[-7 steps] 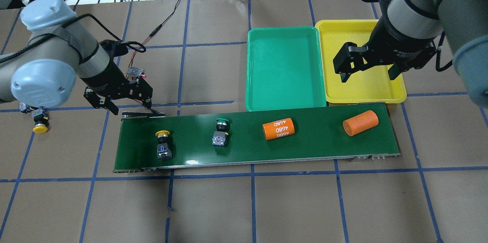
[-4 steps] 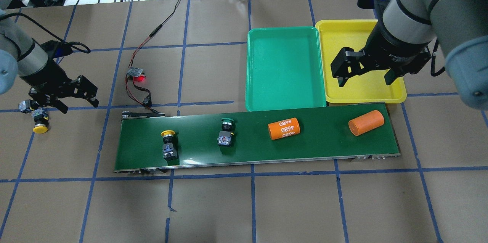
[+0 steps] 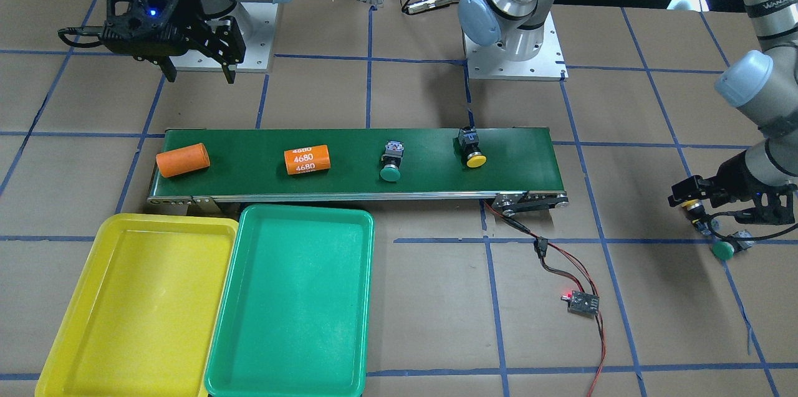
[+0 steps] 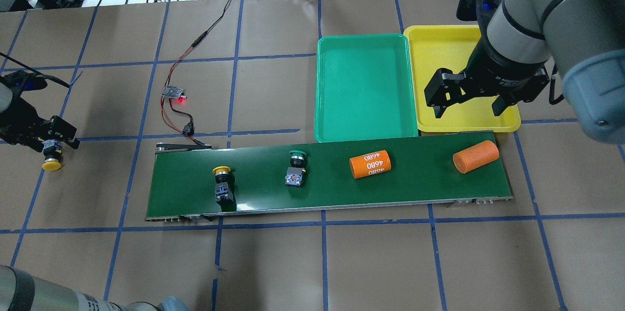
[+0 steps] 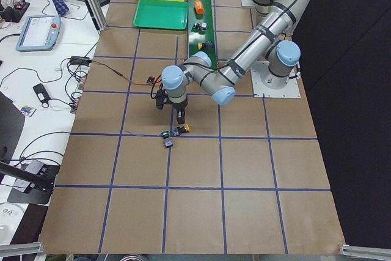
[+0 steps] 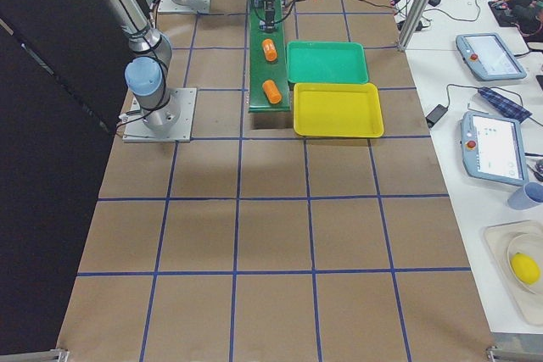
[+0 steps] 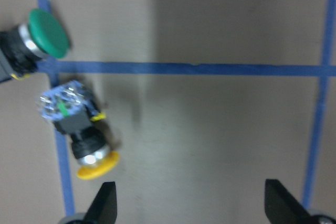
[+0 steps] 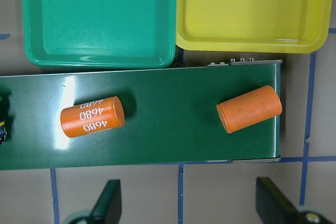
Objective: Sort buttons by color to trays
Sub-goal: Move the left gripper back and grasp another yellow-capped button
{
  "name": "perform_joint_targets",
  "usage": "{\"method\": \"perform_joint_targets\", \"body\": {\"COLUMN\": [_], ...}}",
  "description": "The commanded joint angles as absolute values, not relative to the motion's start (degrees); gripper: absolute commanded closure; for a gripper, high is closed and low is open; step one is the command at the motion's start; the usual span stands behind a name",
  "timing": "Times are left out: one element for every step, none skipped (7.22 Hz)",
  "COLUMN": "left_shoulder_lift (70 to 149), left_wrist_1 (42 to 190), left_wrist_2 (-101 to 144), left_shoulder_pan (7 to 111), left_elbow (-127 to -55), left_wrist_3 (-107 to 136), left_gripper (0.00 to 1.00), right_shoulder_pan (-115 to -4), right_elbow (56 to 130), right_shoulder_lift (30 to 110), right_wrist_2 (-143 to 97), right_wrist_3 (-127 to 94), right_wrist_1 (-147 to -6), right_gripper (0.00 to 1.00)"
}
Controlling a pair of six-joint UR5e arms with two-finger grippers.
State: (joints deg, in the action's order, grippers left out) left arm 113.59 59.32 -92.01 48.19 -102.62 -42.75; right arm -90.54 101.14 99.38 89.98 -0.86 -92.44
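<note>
Buttons lie in two pairs: a yellow button and a green button sit on the belt mid-frame, and two more lie on the bench at far left. Neither tray holds one. Left tool, spread and gripping nothing, hovers by the loose yellow button, likely lining up a pick. Right tool, also released, hangs high above the belt, probably to meet belt arrivals.

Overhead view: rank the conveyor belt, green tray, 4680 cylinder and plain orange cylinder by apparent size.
Largest to smallest:
1. conveyor belt
2. green tray
3. 4680 cylinder and plain orange cylinder, which look about alike.
</note>
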Motion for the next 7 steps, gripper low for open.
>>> {"method": "perform_joint_targets", "body": {"left_shoulder_lift": [117.8, 118.9, 119.8, 120.6, 121.0, 121.0, 119.0], "left_wrist_1": [55.1, 55.0, 55.2, 55.1, 55.3, 55.9, 56.5], "left_wrist_2": [-91.9, -92.0, -91.4, -91.1, -88.9, -88.6, -88.9], "left_shoulder_pan": [46.0, 45.4, 45.3, 45.4, 45.4, 45.5, 46.3], "left_elbow": [-100.8, -99.2, -98.8, -98.7, -99.3, -98.8, -98.9], "left_wrist_3": [-45.4, -46.0, -46.2, -46.2, -46.0, -45.8, -45.1], "left_gripper": [0.00, 0.00, 0.00, 0.28, 0.48, 0.57, 1.00], "right_shoulder_pan": [-90.6, -90.5, -90.5, -90.6, -90.2, -88.6, -87.5], "right_elbow": [101.2, 101.2, 101.2, 101.2, 100.9, 101.1, 101.2], "right_shoulder_lift": [99.4, 99.4, 99.2, 99.2, 99.3, 99.1, 99.3], "right_wrist_2": [89.9, 90.0, 90.0, 89.7, 90.0, 90.0, 89.9], "right_wrist_3": [-0.9, -0.9, -0.7, -0.1, -0.9, -0.9, -0.7], "right_wrist_1": [-92.5, -92.6, -92.5, -92.9, -93.0, -93.0, -92.7], "right_gripper": [0.00, 0.00, 0.00, 0.00, 0.00, 0.00, 0.00]}}
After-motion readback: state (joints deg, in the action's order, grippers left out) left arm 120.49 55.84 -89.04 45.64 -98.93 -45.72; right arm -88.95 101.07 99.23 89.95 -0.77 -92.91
